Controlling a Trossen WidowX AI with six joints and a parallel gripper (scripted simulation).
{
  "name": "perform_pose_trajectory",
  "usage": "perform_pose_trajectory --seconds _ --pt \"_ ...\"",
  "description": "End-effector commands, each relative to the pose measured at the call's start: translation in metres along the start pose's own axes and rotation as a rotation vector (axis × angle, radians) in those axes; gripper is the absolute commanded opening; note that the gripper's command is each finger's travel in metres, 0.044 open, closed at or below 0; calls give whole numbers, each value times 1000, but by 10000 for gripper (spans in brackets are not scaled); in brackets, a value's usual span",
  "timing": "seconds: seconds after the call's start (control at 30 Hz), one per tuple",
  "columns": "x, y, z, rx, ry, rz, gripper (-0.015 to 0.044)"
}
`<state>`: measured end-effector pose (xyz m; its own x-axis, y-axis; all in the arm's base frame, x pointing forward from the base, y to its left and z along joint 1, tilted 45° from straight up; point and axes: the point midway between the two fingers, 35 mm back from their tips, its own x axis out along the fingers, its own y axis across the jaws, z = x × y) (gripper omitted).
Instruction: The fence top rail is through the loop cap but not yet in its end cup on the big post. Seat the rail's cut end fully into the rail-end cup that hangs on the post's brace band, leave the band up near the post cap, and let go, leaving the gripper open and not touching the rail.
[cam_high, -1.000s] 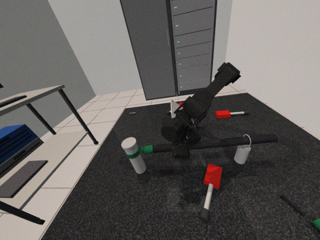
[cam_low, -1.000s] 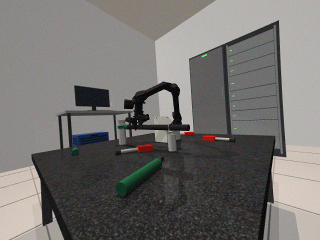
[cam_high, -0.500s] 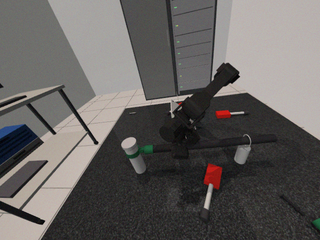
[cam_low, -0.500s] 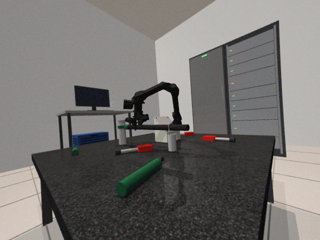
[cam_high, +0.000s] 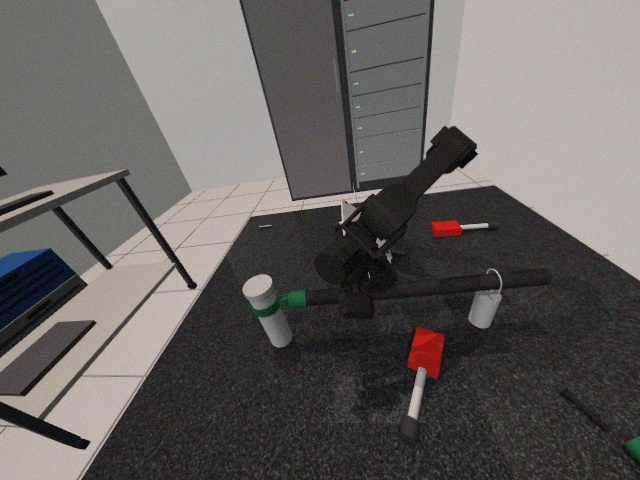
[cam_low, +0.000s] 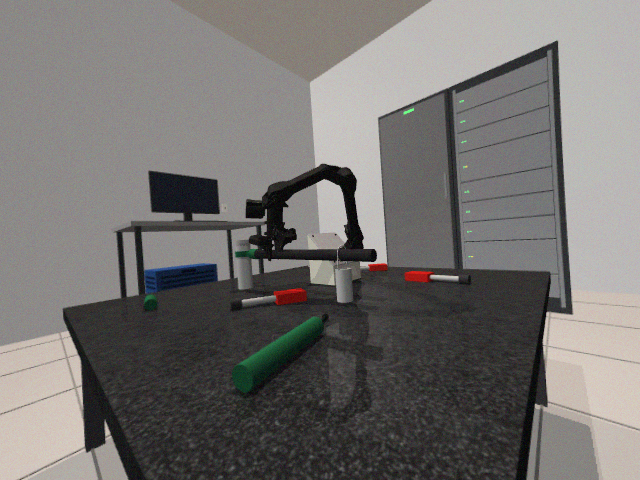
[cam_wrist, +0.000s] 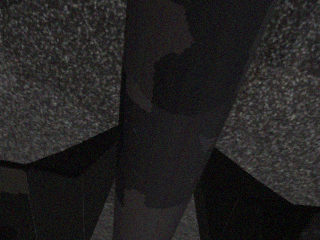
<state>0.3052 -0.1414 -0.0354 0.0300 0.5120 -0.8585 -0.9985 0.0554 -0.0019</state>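
The dark rail (cam_high: 522, 277) (cam_low: 315, 254) (cam_wrist: 165, 165) runs nearly level through the wire loop above the small white post (cam_high: 483, 311) (cam_low: 344, 287). Its left end is at the mouth of the green rail-end cup (cam_high: 296, 298) (cam_low: 251, 253); how deep it sits inside is hidden. The cup's green brace band (cam_high: 265, 310) is around the big white post (cam_high: 277, 331) (cam_low: 244, 274), just below the post cap (cam_high: 258, 285). My gripper (cam_high: 356, 299) (cam_low: 269, 253) (cam_wrist: 159, 138) is shut on the rail a little right of the cup, one finger on each side in the wrist view.
A red block tool with a white handle (cam_high: 426, 351) (cam_low: 290, 296) lies in front of the rail. Another red one (cam_high: 446, 228) (cam_low: 419, 276) lies behind it. A thick green rod (cam_low: 279, 353) and a short green piece (cam_low: 150, 302) lie on the dark table (cam_high: 310, 413) (cam_low: 439, 387).
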Motion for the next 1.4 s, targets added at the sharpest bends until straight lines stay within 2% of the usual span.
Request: perform_pose_trajectory --seconds 0.0,0.33,0.57,0.7,0.83,1.0,1.37 --pt "0 0 0 0 1 0 0" --pt "-1 0 1 0 1 0 263" --pt "-28 1 17 1 0 1 440" --pt "-46 2 30 1 -1 1 440" --pt "-49 3 28 0 0 1 440" --pt "-90 6 30 0 0 2 440" --pt "-92 7 30 0 0 2 440"
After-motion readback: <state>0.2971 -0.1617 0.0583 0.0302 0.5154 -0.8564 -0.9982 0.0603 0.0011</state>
